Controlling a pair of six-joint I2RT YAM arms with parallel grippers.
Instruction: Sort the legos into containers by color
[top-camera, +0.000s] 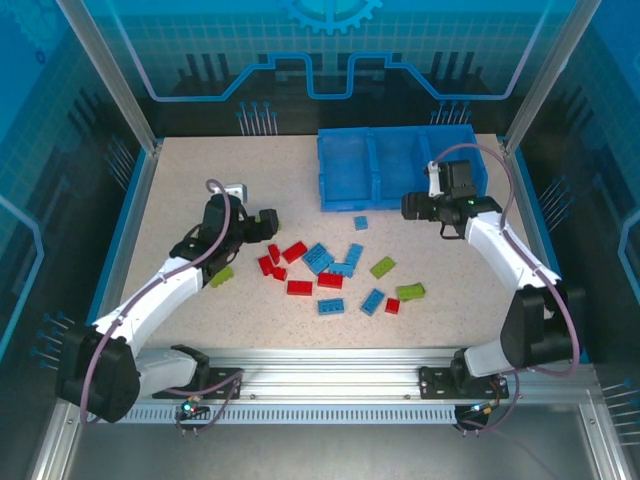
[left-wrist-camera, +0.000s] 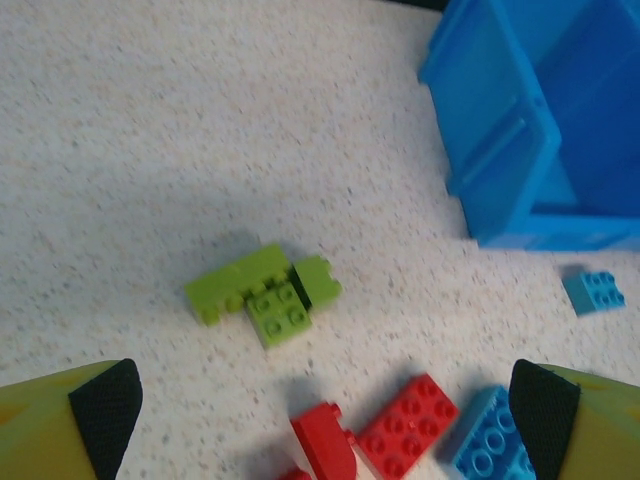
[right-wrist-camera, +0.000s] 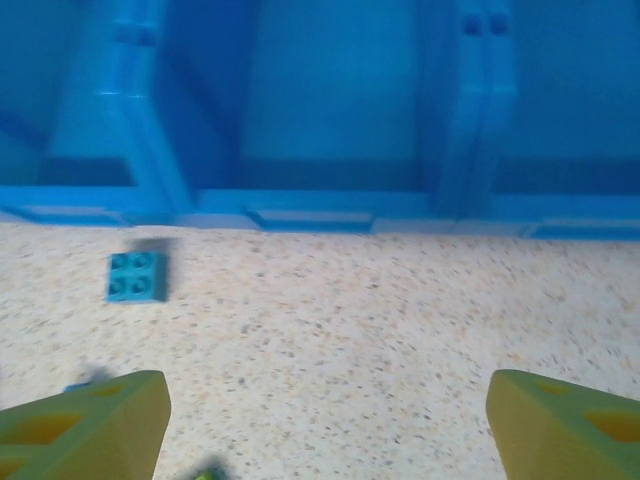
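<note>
Bolted at the table's near edge, both arms reach out with jaws spread and nothing held: the left gripper (top-camera: 262, 222) at the pile's left side, the right gripper (top-camera: 410, 206) farther back, just short of the tray (top-camera: 322, 175). Between them lie about seven red bricks (top-camera: 299, 287), six blue bricks (top-camera: 318, 257) and some five green bricks (top-camera: 383, 267), three of those clustered (left-wrist-camera: 265, 290) by the left arm. Light, stiff and smooth, each should lift easily if pinched across its flat side walls, though it may skid. Beyond, the tray's three compartments look bare.
</note>
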